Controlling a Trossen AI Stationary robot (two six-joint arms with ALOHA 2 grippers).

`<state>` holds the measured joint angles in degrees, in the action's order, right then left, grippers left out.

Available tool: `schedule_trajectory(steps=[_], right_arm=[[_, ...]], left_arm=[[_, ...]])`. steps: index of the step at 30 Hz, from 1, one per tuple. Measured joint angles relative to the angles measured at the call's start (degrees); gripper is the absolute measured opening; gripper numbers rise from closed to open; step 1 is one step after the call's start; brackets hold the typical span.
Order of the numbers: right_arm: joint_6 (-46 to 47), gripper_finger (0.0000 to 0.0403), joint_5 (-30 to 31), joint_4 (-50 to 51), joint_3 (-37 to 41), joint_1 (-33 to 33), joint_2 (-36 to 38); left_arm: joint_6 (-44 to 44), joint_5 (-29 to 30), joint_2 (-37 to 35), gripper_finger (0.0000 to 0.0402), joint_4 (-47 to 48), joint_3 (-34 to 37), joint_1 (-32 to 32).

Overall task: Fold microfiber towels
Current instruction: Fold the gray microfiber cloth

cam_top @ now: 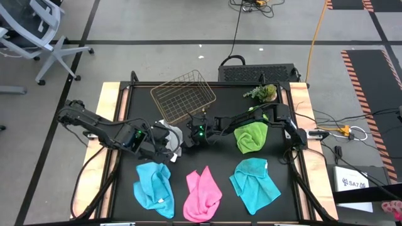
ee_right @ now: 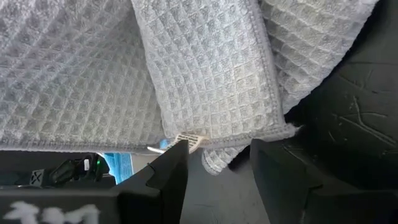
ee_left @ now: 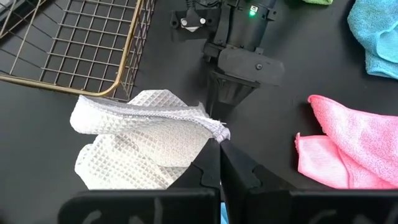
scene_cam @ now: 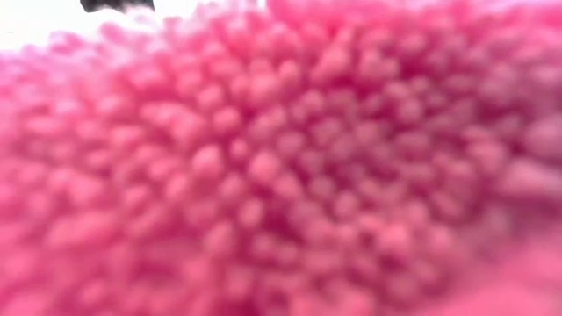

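The white-grey waffle towel (cam_top: 174,134) is near the table's middle, just in front of the copper wire basket (cam_top: 183,94). My left gripper (ee_left: 219,142) is shut on one of its corners. My right gripper (ee_right: 219,158) comes in from the right, open. Its fingers stand on either side of a hemmed lower corner (ee_right: 214,160) of the same towel. Two cyan towels (cam_top: 154,187) (cam_top: 254,184) and a pink towel (cam_top: 202,194) lie crumpled along the near edge. A lime green towel (cam_top: 250,137) lies at the right. The low view shows only pink towel pile (scene_cam: 281,175). My left gripper pinches a hemmed corner (ee_left: 221,129) of the white-grey towel between its two fingertips, slanting down from the table's left. The corner is raised; the hem (ee_left: 149,111) runs away from it and the rest of the cloth droops below. My right gripper: whether its fingers touch the towel's corner between them, I cannot tell.
The basket stands tilted at the far middle of the black mat, close behind both grippers. A small green plant (cam_top: 262,93) sits at the far right. Bare black mat (cam_top: 207,154) lies between the grippers and the near row of towels.
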<state>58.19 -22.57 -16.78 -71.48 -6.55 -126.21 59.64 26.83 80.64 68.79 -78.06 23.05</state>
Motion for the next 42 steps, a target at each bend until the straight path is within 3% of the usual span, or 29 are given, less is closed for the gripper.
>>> schedule_trajectory(steps=[9, 17, 33, 42], right_arm=[[0.4, 0.0167, 2.1, 0.0, 0.1, 2.6, 0.0], [2.0, 0.0167, -3.0, 1.1, 0.1, 4.3, 0.0], [0.1, 0.0167, 5.7, 3.4, 0.1, 2.4, 0.0], [0.5, 0.0167, 6.8, 1.7, 0.2, 2.8, 0.0]], left_arm=[[-0.2, 0.0, 0.0, 0.0, 0.0, 0.0, 0.0], [-0.5, 0.0, 0.0, 0.0, 0.0, 0.0, 0.0], [-0.6, 0.0, 0.0, 0.0, 0.0, 0.0, 0.0], [-0.9, 0.0, 0.0, 0.0, 0.0, 0.0, 0.0]])
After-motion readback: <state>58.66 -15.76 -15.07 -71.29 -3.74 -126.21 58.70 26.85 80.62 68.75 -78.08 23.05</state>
